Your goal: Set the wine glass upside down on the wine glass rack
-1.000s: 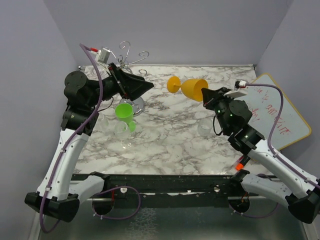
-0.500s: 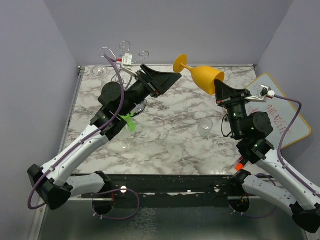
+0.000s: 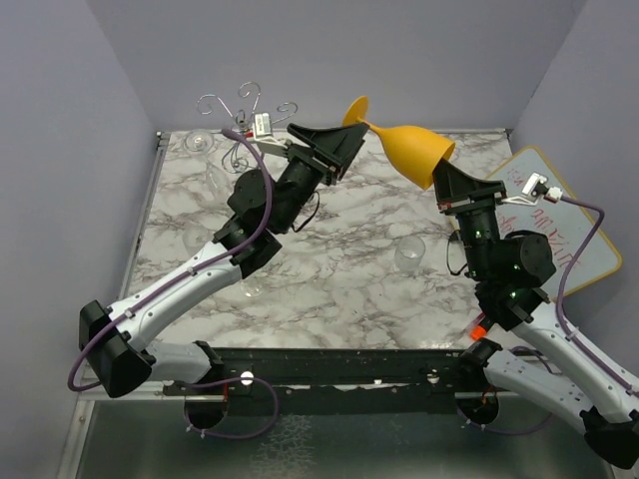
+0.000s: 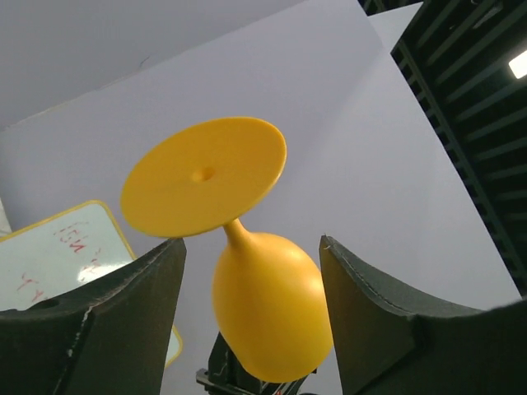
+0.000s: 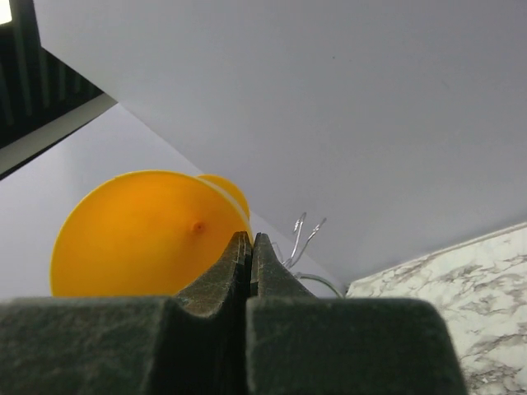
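Passing the orange plastic wine glass, held tilted above the marble bench, we risk dropping it if our left tool, jaws apart about its stem, misses while our right tool, clamped on its rim, releases.

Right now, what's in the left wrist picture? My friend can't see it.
An orange wine glass, round foot toward the camera, shows between the left gripper's two open dark fingers, touching neither. A whiteboard peeks in behind.

right tool pinched on orange wine glass rim | rack wires behind | marble table right
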